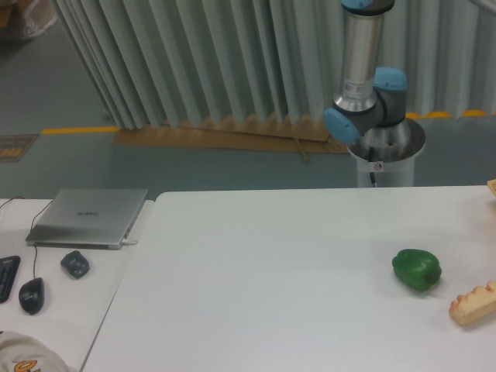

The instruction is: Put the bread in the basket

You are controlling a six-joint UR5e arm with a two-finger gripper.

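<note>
Gripper out of frame, so released or clenched impossible to tell; only one arm (364, 70) visible, rising past the top edge at 1 o'clock, its upper end cut off. Below it, one grey pedestal (385, 155) behind the far edge of the white surface (271, 271). On the surface, one bread (474, 303), pale tan with a scalloped top, lying at 4 o'clock against the right edge of the frame and partly cut off there. One glossy green pepper (417, 270) just beside it, toward 10 o'clock from the bread, apart from it. A small pale corner of something (491, 186) at 3 o'clock, mostly cropped, not identifiable. On the separate desk at 8 o'clock: one closed laptop (89, 217), two dark mice (74, 264) (31, 295), one keyboard edge (6, 277) cut by the left border.
</note>
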